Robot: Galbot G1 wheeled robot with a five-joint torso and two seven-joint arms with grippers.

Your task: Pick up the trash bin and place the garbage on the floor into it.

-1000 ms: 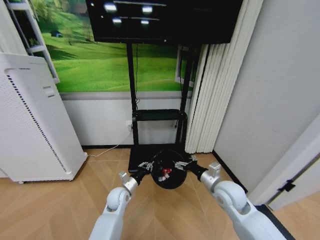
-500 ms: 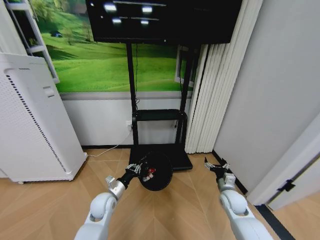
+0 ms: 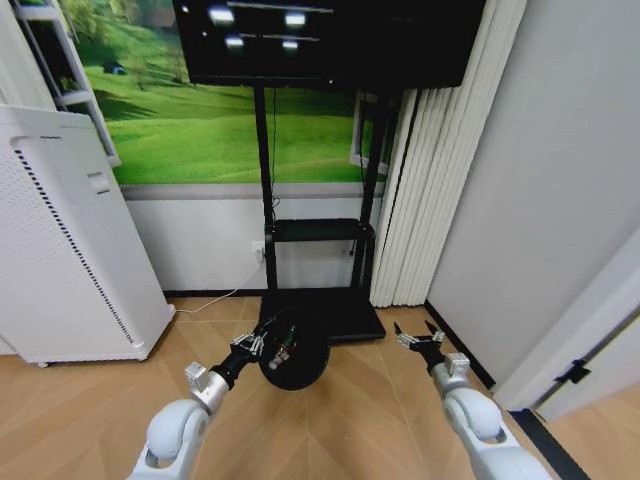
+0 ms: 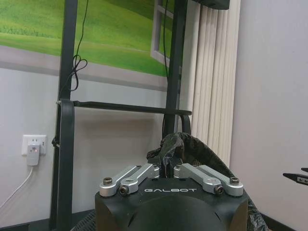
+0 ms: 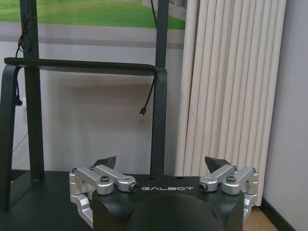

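Head view: the trash bin (image 3: 293, 357), a small black mesh basket, hangs tipped above the wooden floor (image 3: 330, 420), just in front of the black base plate of the TV stand (image 3: 330, 300). Its open mouth faces the camera, and small red-and-white bits of garbage (image 3: 281, 352) show inside it near the rim. The left gripper (image 3: 262, 343) has the bin by the near-left part of its rim, the arm reaching forward from the lower left. In the left wrist view the left gripper's (image 4: 168, 169) jaws are drawn in tight on the dark rim and crumpled liner of the bin (image 4: 190, 150), which rises just past the fingertips.

The right gripper (image 3: 415, 340) floats well to the right of the bin, near the foot of the white curtain (image 3: 420, 180), touching nothing. Its jaws stand spread wide, and the right wrist view shows the same gripper (image 5: 163, 166) with its two dark fingertips (image 5: 106, 161) far apart and empty, the stand's crossbar (image 5: 82, 66) and the curtain (image 5: 231, 86) beyond.

A white cabinet (image 3: 60, 240) stands at the left wall.
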